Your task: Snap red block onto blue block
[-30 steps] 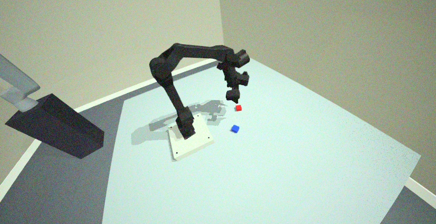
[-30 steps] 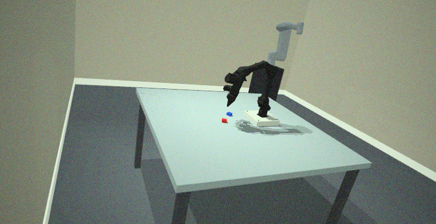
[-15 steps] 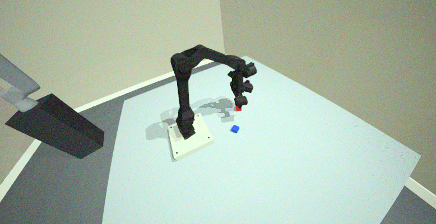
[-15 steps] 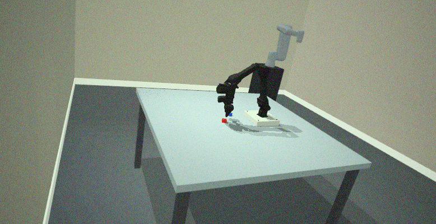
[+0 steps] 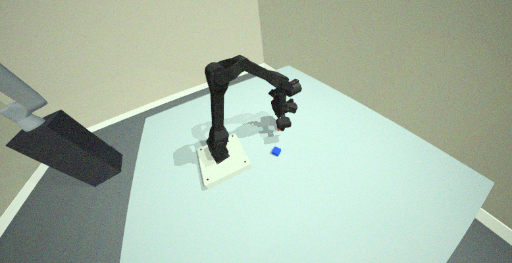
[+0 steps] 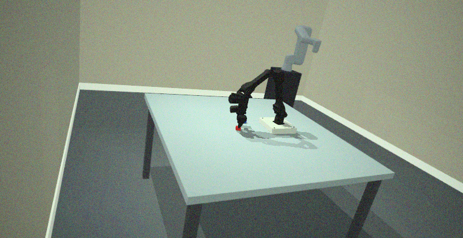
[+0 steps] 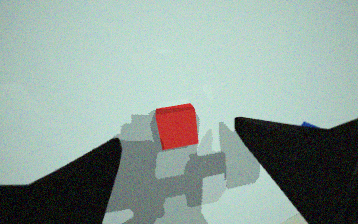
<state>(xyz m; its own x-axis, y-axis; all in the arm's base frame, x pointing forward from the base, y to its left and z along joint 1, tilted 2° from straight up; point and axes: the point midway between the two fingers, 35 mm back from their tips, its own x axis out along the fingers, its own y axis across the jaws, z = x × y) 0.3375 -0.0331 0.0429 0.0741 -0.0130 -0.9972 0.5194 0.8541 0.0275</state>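
The red block (image 5: pixel 279 129) (image 6: pixel 237 128) (image 7: pixel 177 127) sits on the table, mostly hidden behind the gripper in the top view. My gripper (image 5: pixel 283 127) (image 6: pixel 240 125) (image 7: pixel 178 133) is open and points down, low over the red block. In the wrist view the red block shows between the two fingertips, with gaps on both sides. The blue block (image 5: pixel 276 151) (image 6: pixel 245 122) (image 7: pixel 308 125) lies on the table a short way from the red one. It is mostly hidden behind the right finger in the wrist view and behind the gripper in the exterior view.
The arm's white base plate (image 5: pixel 229 169) (image 6: pixel 267 124) stands on the pale table (image 5: pixel 340 196) (image 6: pixel 227 162), close to the blue block. A dark pedestal (image 5: pixel 64 150) (image 6: pixel 293 82) bearing a grey arm (image 5: pixel 21 85) (image 6: pixel 300 50) stands beyond the table's edge.
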